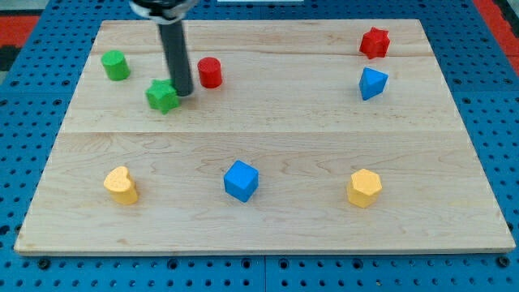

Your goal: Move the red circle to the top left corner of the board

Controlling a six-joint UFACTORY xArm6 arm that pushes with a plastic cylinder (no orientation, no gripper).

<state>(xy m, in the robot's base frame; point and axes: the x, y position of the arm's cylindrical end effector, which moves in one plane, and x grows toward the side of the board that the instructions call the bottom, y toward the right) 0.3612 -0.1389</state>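
The one camera looks down at a slant on a pale wooden surface point(268, 122) lying on a blue pegboard point(32, 32); nothing here is a container, and every block sits bare on the wood. The arm comes in from the view's top as a straight dark rod point(173, 49), nearly upright, and my tip point(183, 93) touches down in the upper left part of the surface. The tool is a plain rod with nothing to clench or release, and it grasps nothing. The tip stands between two blocks: the green star point(162, 96) is just beside it on the view's left, seemingly in contact, and the red circle point(210, 72) is near on the view's right and slightly toward the top, with a narrow strip of wood showing between it and the rod. The red circle is a short cylinder standing on its flat end, axis upright, so it points no particular way across the surface; it is some way in from the top left corner. A green cylinder point(115, 65) stands farther left, closer to that corner. At the upper right are a red star point(375, 42) and, below it, a blue block point(372, 83) of angular shape. Along the bottom stand a yellow heart point(121, 184), a blue cube point(241, 180) and a yellow hexagon point(364, 187), well apart.
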